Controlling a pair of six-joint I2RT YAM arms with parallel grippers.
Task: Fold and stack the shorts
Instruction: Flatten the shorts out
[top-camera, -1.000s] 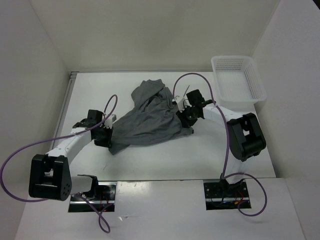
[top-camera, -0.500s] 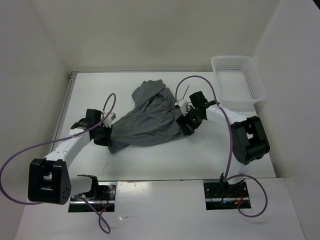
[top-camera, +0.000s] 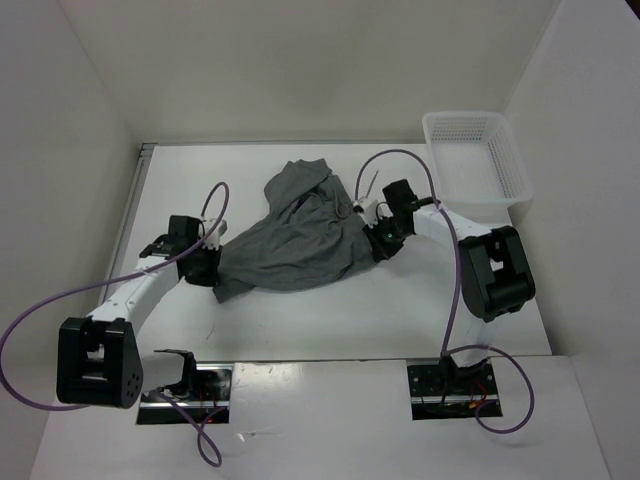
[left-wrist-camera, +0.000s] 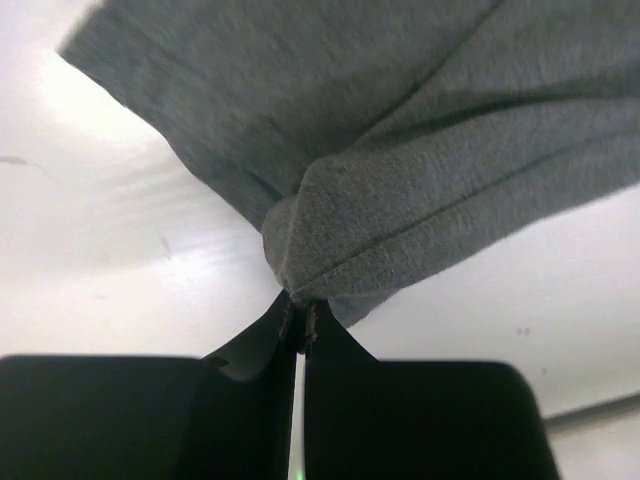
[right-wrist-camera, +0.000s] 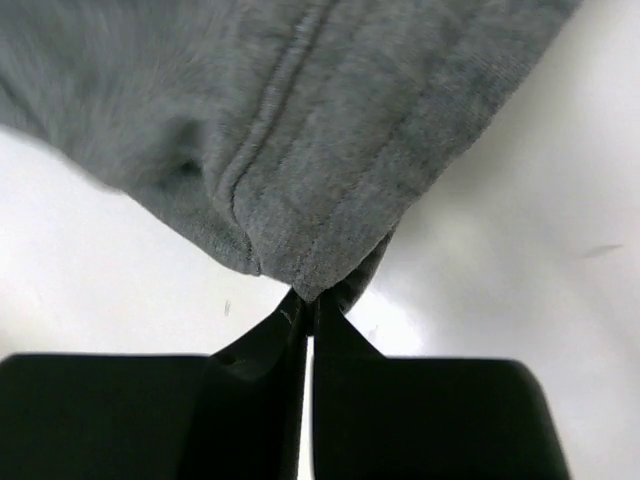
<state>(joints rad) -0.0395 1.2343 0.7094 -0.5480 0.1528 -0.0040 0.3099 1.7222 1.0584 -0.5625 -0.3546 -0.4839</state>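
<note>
The grey shorts (top-camera: 292, 235) lie crumpled across the middle of the white table, stretched between my two grippers. My left gripper (top-camera: 212, 266) is shut on the left corner of the shorts (left-wrist-camera: 400, 190); its jaws pinch a hem fold (left-wrist-camera: 300, 305) just above the table. My right gripper (top-camera: 372, 243) is shut on the right edge of the shorts (right-wrist-camera: 330, 140), pinching a stitched corner (right-wrist-camera: 312, 292). A bunched part of the shorts reaches toward the back of the table (top-camera: 295, 180).
A white mesh basket (top-camera: 478, 158) stands at the back right corner of the table (top-camera: 330, 320). White walls close in the table on the left, back and right. Purple cables loop from both arms.
The left gripper has moved slightly away from the near edge with the shorts still held, the right one slightly right and toward the near edge. The near edge of the cloth has shifted back with the left one.
</note>
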